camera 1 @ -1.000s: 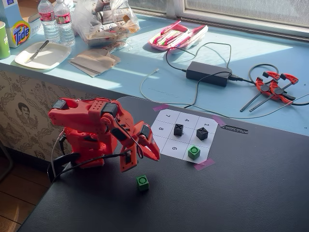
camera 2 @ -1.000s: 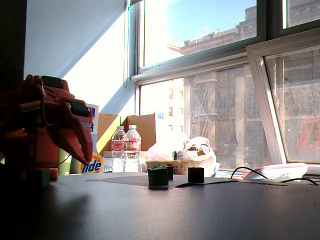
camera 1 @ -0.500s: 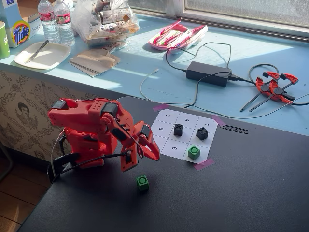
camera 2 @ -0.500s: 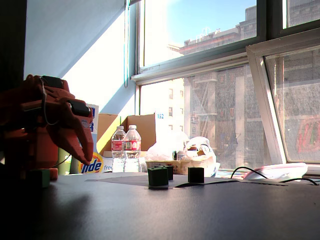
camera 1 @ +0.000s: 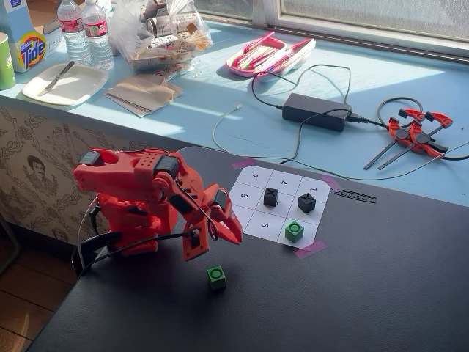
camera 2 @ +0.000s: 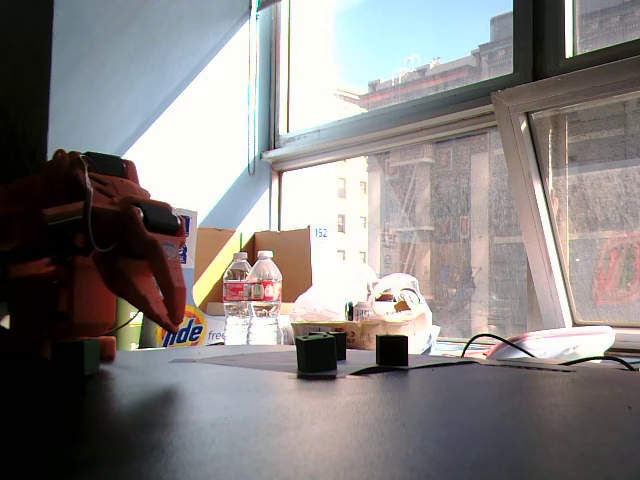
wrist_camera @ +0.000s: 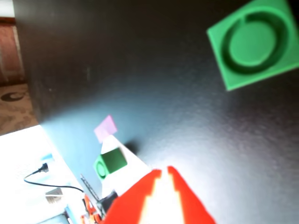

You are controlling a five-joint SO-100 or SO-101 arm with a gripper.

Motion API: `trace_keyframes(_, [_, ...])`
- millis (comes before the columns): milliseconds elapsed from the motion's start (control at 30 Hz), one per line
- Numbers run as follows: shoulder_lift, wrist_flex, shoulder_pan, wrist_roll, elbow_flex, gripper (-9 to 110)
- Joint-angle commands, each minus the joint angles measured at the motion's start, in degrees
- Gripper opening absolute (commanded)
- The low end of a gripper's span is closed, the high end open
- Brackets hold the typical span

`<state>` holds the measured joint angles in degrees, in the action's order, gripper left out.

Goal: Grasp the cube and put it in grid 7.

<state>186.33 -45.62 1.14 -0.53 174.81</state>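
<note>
A green cube (camera 1: pixel 215 277) sits on the black table, just below and left of my red gripper (camera 1: pixel 233 236). The gripper hovers above the table with its jaws close together and nothing between them. In the wrist view this cube (wrist_camera: pixel 254 42) fills the top right, well away from the fingertips (wrist_camera: pixel 171 173) at the bottom edge. A second green cube (camera 1: pixel 294 231) rests on the paper grid's near corner. Grid 7 (camera 1: pixel 254 177) is the far left corner cell, bare. In a low fixed view the gripper (camera 2: pixel 172 320) hangs at the left, with the near cube (camera 2: pixel 80 355) dim in shadow.
Two black cubes (camera 1: pixel 270 196) (camera 1: pixel 306 202) stand on middle cells of the grid. The red arm base (camera 1: pixel 128 213) stands at the table's left edge. A power brick (camera 1: pixel 316 111), cables and clamps (camera 1: pixel 414 130) lie on the blue ledge behind.
</note>
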Motion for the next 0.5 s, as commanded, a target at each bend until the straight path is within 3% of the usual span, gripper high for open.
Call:
trace_keyframes(0, [-4.22,0.0,-1.49,1.14,-3.52,0])
trace_keyframes(267, [-18.98,-14.59,-5.1,5.36,-34.28,0])
trace_keyframes(467, [-31.82,-31.03,-12.48,31.29,-54.93,0])
